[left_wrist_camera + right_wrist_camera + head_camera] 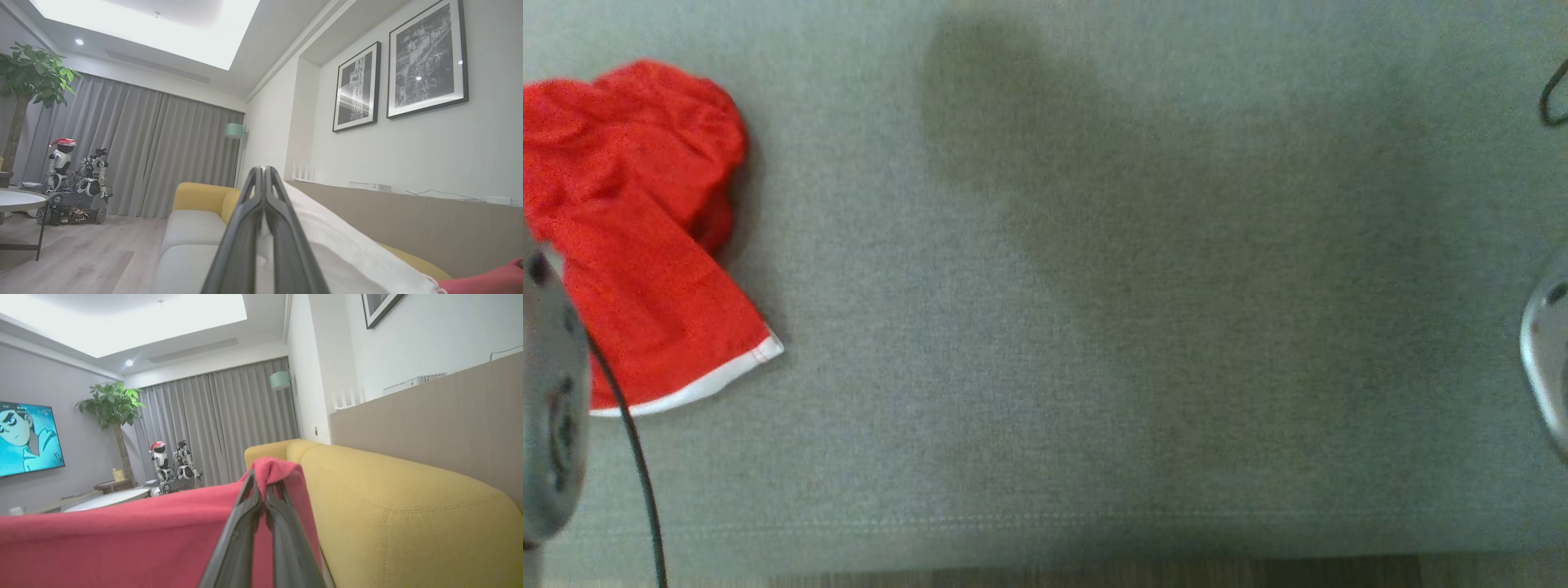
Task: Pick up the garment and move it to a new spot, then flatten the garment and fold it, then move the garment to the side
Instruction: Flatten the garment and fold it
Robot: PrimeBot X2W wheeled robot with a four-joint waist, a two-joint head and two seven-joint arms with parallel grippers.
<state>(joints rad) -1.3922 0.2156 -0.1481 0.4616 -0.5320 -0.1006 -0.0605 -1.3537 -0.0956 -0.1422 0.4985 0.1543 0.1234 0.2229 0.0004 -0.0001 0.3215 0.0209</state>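
**Both grippers closed, red garment at the left of the sofa seat**

In the head view the red fabric garment (645, 245) with a white band along its hem lies crumpled at 9 o'clock on the grey woven sofa seat (1094, 327). Its hem end points toward 5 o'clock and its bunched part sits toward 12 o'clock. The pale grey left forearm (547, 408) stands at 8 o'clock, overlapping the garment's lower left edge, and a thin black cable (637, 457) runs down from it toward 7 o'clock. A silvery rounded part of the right arm (1547, 351) shows at 3 o'clock, well apart from the garment.

In the left wrist view the left gripper (263, 171) has its two dark fingers pressed together along their length. White cloth lies just behind them, running toward 4 o'clock, where it meets a red edge. I cannot tell whether any of it is caught between the fingers.

In the right wrist view the right gripper (259, 486) also has its fingers together. Red cloth rises to a peak right at the tips and spreads toward 8 o'clock. I cannot tell whether it is pinched or only behind them. The mustard-yellow upholstered sofa back (388, 506) fills the 3 to 5 o'clock side
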